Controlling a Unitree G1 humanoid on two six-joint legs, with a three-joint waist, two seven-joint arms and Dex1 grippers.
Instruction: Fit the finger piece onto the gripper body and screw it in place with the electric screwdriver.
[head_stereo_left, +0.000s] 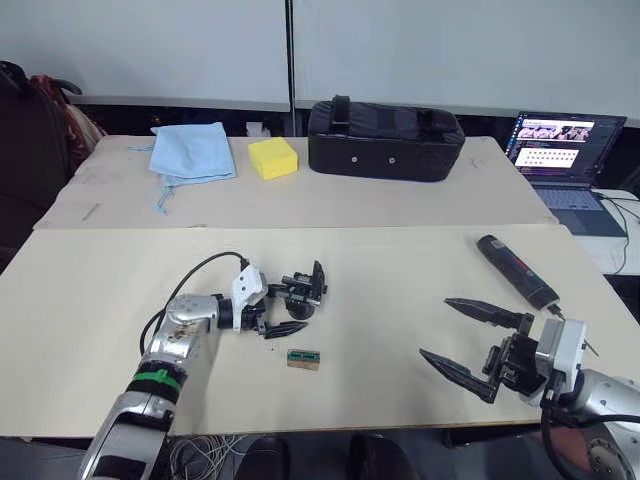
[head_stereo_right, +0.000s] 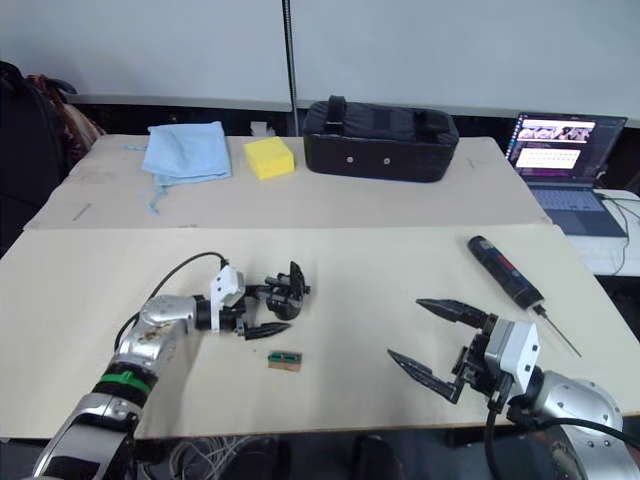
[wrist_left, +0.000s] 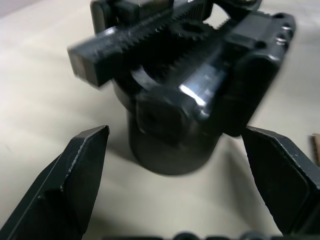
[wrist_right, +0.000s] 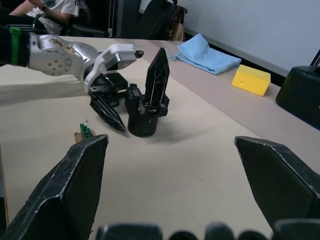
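Closest to you, your right gripper (head_stereo_left: 468, 340) hangs well above the counter (head_stereo_left: 380, 270) with its fingers spread wide and nothing in them, probably waiting its turn. A little farther, on your left side, a small brown block with a green top (head_stereo_left: 303, 359) lies by itself. Just past it, your left gripper (head_stereo_left: 284, 309) has its fingers open on both sides of the gripper body (head_stereo_left: 305, 292), which stands upright on its round base; they look not yet pressed on it, so it seems you are about to hold it steady. A tall black pointed piece (wrist_right: 156, 77), likely the finger piece, stands up on top of it. The electric screwdriver (head_stereo_left: 517, 271) lies farther back on your right, untouched, with its thin bit pointing toward you. Far back sit a blue cloth (head_stereo_left: 192, 150), a yellow sponge (head_stereo_left: 273, 157), a black case (head_stereo_left: 385, 138) and a laptop (head_stereo_left: 567, 157).
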